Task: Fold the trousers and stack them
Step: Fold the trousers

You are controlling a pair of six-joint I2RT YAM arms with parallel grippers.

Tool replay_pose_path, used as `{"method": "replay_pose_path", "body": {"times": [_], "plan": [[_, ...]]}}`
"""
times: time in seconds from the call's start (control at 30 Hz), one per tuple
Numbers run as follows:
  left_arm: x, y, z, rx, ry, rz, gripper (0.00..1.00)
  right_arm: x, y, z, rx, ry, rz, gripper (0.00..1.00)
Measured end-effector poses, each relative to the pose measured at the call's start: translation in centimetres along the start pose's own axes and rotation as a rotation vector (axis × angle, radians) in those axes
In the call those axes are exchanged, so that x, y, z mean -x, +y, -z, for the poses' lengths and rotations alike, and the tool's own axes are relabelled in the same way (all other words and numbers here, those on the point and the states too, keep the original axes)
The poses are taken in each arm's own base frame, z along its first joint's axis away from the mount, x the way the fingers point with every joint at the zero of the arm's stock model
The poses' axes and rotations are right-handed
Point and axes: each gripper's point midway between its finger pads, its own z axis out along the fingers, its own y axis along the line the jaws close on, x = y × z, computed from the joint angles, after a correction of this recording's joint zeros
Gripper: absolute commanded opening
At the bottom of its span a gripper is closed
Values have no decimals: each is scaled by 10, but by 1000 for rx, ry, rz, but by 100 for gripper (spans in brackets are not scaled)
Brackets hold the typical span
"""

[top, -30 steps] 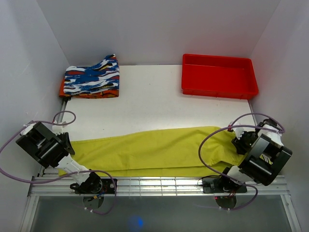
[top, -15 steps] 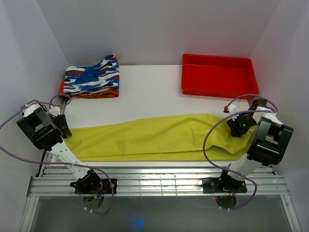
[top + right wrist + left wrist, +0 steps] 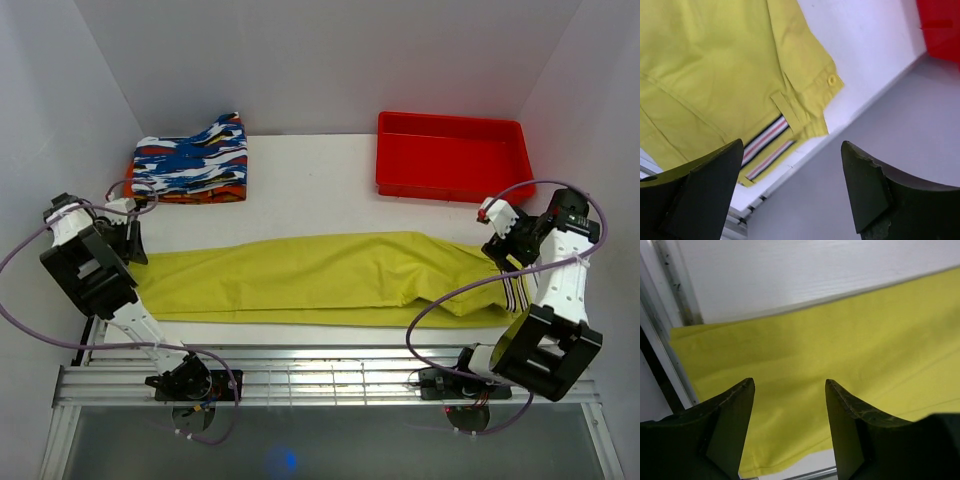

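Note:
The yellow-green trousers (image 3: 320,280) lie stretched flat, left to right, across the near part of the white table. The waist is at the right end, where the dark-and-white striped band (image 3: 517,290) shows. My left gripper (image 3: 135,245) is open and empty just above the leg end. In the left wrist view the cloth (image 3: 840,340) lies flat under the spread gripper (image 3: 789,385). My right gripper (image 3: 500,245) is open and empty above the waist. The right wrist view shows my right gripper (image 3: 791,147) above the waistband, its button (image 3: 831,80) and the band (image 3: 765,139).
A folded blue, white, black and orange garment (image 3: 190,165) lies at the back left. A red tray (image 3: 450,190) stands at the back right. White walls close in on both sides, the right one (image 3: 880,150) close to the waist. A metal rail (image 3: 320,380) runs along the front edge.
The trousers have shifted away from the front rail toward the middle of the table. Both arms swung back and up with them. The striped band now shows at the right end.

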Motion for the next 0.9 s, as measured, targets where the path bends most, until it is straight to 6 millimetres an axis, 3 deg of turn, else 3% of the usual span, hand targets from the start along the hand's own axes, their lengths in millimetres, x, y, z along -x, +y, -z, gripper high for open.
{"method": "replay_pose_path", "body": {"times": [0.1,0.27,0.37,0.53,0.7,0.77,0.9], "plan": [[3,-34,23,-8,-49,-89,71,-6,-5,23,-63,42,65,85],[3,-75,52,-10,-144,-171,71,-49,17,32,-55,165,80,98],[-18,-86,38,-40,-134,-135,72,-68,40,27,-21,223,90,97],[-57,-101,6,-98,-64,-47,75,-82,72,14,-32,251,166,97],[-57,-98,-1,-80,-76,-28,76,-96,100,-16,-5,255,234,100],[-56,-95,-2,-66,-81,-32,76,-97,101,-18,0,258,241,100],[-59,-91,-3,-40,-80,-46,77,-84,78,-4,-48,234,209,100]]}}
